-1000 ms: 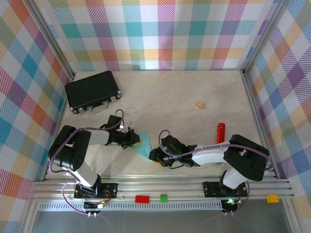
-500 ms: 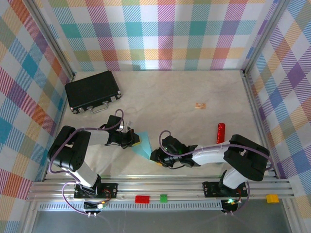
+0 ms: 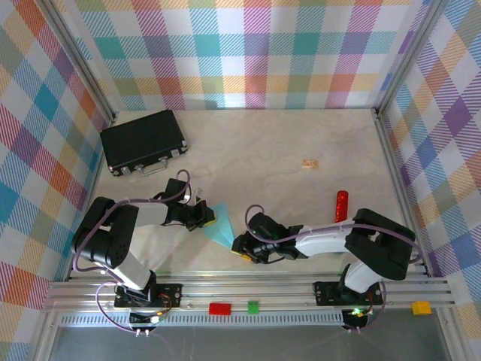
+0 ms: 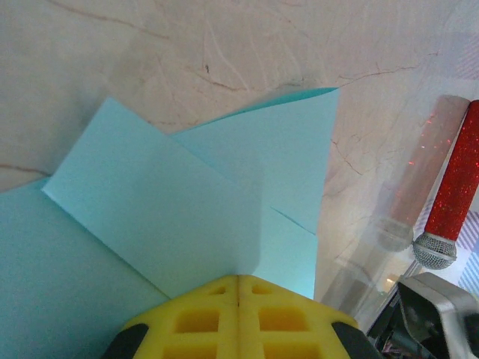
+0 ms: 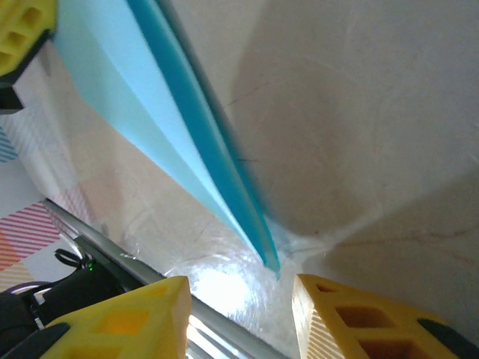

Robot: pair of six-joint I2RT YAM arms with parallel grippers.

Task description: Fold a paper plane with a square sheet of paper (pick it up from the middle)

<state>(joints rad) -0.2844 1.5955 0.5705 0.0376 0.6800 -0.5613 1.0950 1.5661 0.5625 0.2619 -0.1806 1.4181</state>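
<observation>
Pinching the paper plane [image 3: 219, 226], left fingers [image 4: 194, 321] face parted right fingers [image 5: 127, 318]; red microphone [image 3: 342, 205] beyond.

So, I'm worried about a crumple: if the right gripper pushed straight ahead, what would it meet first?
Probably the pointed tip of the folded paper, just ahead of the open right gripper, though depth is unclear.

The upper and middle table [image 3: 263, 143] is bare, so there is wide room to pass there. The obstacles are a black case [image 3: 143, 141] by the wall at upper left, a small tan scrap [image 3: 310, 163] right of centre and a red microphone [image 3: 342, 205] at right. Lower centre is crowded: the left claw [image 3: 209, 218], the folded paper [image 3: 222, 227] and the right claw [image 3: 240, 248] sit close together, leaving narrow gaps.
</observation>
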